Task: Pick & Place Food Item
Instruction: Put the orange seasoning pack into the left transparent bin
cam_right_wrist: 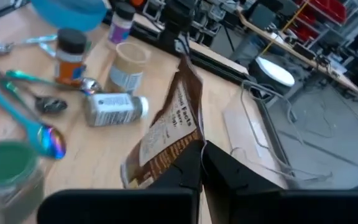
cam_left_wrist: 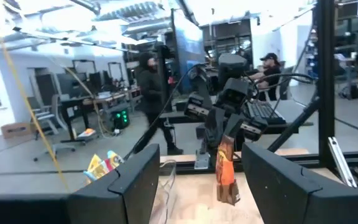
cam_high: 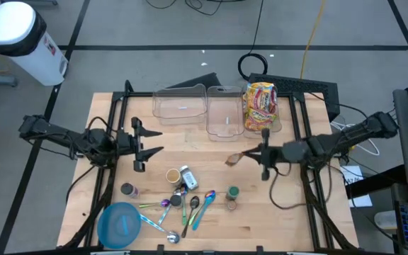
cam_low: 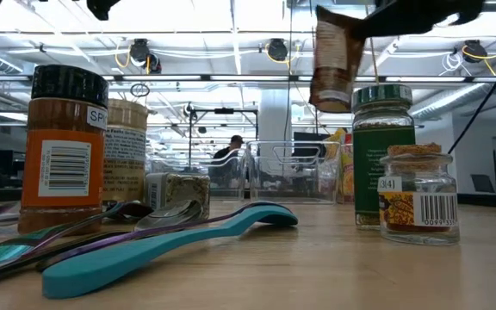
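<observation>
A brown food pouch [cam_right_wrist: 166, 134] with a white nutrition label hangs from my right gripper [cam_right_wrist: 202, 163], which is shut on it above the table's middle right. The pouch also shows in the high view [cam_high: 234, 159], in the low view [cam_low: 334, 56] and in the left wrist view [cam_left_wrist: 227, 174]. My left gripper [cam_high: 147, 143] is open and empty above the table's left half, pointing toward the right arm. My right gripper pinches the pouch's edge [cam_right_wrist: 194, 146] at one end between its two fingers, coming in from the table's right side. The pouch hangs below the fingers, tilted, lifted clear of the table [cam_low: 334, 86].
Two clear bins [cam_high: 183, 103] [cam_high: 225, 113] stand at the far middle, and a colourful snack bag [cam_high: 261, 105] sits at their right. Spice jars [cam_high: 232, 195], a small can [cam_high: 186, 177], several spoons [cam_high: 193, 205] and a blue bowl [cam_high: 119, 225] lie near the front.
</observation>
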### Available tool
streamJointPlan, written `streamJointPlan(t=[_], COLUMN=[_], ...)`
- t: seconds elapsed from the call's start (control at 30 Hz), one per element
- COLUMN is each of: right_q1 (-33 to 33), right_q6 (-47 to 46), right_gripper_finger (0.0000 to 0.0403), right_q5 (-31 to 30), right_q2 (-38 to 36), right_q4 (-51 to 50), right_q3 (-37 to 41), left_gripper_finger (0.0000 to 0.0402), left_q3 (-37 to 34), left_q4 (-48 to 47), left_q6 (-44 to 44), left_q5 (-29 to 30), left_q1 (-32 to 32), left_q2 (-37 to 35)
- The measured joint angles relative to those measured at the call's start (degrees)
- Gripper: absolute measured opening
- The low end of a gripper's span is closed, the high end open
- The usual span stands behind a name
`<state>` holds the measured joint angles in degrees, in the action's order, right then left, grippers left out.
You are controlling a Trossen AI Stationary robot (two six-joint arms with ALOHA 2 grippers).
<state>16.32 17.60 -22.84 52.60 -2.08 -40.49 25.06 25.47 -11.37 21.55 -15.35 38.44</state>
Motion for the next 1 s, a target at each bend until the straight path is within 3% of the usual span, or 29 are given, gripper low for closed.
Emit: streamJointPlan(t=[0.17,0.3,0.5,0.57,0.87,1.0], right_q1=[-6.0,-8.3,-10.3,-11.0,-16.3,-18.9], right_q6=[1.4,2.8,3.3,3.3,8.8,8.9], right_gripper_finger=[0.0000,0.0000,0.0000,0.0000,0.0000,0.0000], right_q5=[7.4,8.4,12.0,12.7,12.7,12.6], right_q2=[2.1,3.8,5.5,5.7,8.8,10.0], right_q4=[5.8,9.9,13.1,13.9,21.9,24.4], right_q3=[0.0,0.0,0.0,0.0,0.0,0.0], left_gripper_finger=[0.0234,0.0234,0.0235,0.0235,0.0235,0.0235], left_q3=[0.0,0.0,0.4,2.8,25.8,31.5], left_q4=[2.1,6.8,22.6,23.7,-0.7,-7.8], left_q6=[0.8,1.5,-0.2,-0.1,0.9,-0.8], left_q5=[0.7,1.0,1.1,1.0,-5.0,-6.5], left_q1=[0.5,2.3,6.9,8.6,15.1,15.8], left_q2=[2.8,6.8,18.9,23.0,39.4,44.0])
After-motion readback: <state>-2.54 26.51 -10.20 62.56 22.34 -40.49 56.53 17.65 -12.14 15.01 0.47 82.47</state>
